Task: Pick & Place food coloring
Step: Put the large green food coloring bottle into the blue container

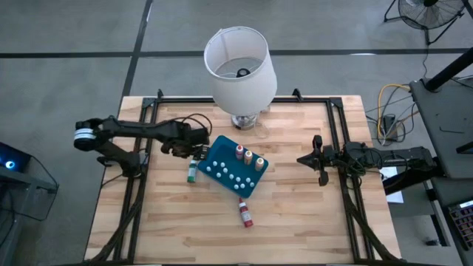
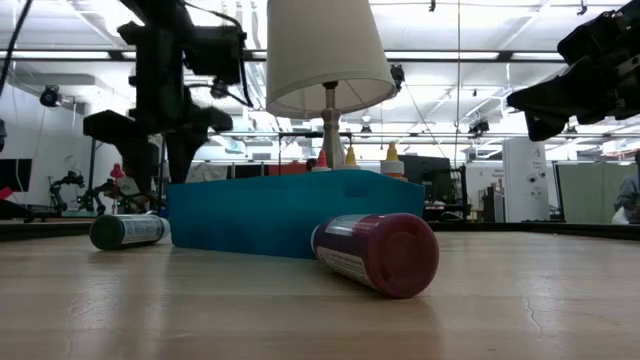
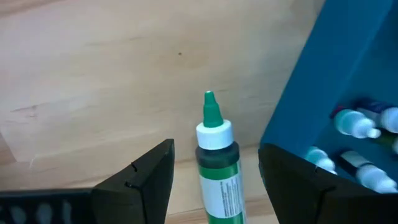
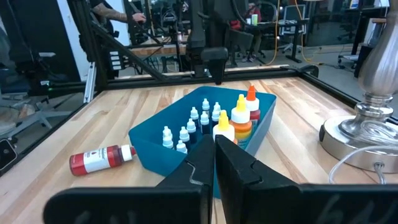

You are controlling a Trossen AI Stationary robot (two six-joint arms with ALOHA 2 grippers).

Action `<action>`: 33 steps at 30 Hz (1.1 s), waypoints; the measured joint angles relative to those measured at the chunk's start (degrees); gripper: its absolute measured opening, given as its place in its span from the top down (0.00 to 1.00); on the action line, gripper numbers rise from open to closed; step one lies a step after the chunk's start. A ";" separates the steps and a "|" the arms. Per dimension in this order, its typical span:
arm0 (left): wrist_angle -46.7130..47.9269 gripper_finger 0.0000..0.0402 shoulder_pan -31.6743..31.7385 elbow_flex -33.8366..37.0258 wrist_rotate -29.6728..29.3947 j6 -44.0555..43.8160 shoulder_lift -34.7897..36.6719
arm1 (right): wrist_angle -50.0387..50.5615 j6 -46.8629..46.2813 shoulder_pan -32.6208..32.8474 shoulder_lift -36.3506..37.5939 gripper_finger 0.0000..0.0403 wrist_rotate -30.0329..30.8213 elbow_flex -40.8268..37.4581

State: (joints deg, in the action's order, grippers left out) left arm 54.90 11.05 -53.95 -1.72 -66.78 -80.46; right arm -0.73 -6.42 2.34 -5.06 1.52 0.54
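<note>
The left arm reaches across the wooden surface (image 1: 295, 214) from its left edge, and the left gripper (image 1: 194, 150) hangs just above the green bottle (image 1: 191, 172), at the left side of the blue tray (image 1: 222, 182). Its fingers (image 3: 146, 177) stand wide apart, with nothing between them but air; the green bottle lies flat on the surface under the gap, its pointed tip facing away from the wrist.

The right arm waits over the right side of the surface, and the right gripper (image 1: 319, 159) points toward the tray with its fingers (image 4: 196, 168) pressed together, holding nothing.

The high view alone shows the whole layout: the red bottle (image 1: 244, 213) lies on its side near the tray's front corner, well apart from the green one, and three bottles stand upright in the tray's far corner beside rows of small white caps. A white-shaded lamp (image 1: 240, 66) stands behind the tray.

The low view shows the red bottle's (image 2: 378, 251) flat bottom end on, and the green bottle (image 2: 128, 231) lying just beside the tray wall (image 2: 270, 210).

The right wrist view reveals the two yellow-tipped bottles (image 4: 223, 127) and one orange-tipped bottle (image 4: 242, 118) standing inside the tray, which the low view hides behind the wall except for their tips.
</note>
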 joint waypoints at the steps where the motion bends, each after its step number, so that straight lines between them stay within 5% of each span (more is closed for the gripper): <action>1: -0.17 0.49 0.01 0.00 0.49 -0.06 -0.83 | 0.00 0.00 0.00 0.00 0.98 0.00 0.00; 33: -7.89 0.49 -0.04 4.85 5.70 -2.54 -6.72 | -0.01 0.00 0.00 -0.04 0.98 0.00 0.00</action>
State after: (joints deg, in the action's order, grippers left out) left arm 47.01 11.00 -49.10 3.98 -69.32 -87.18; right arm -0.75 -6.42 2.34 -5.10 1.52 0.54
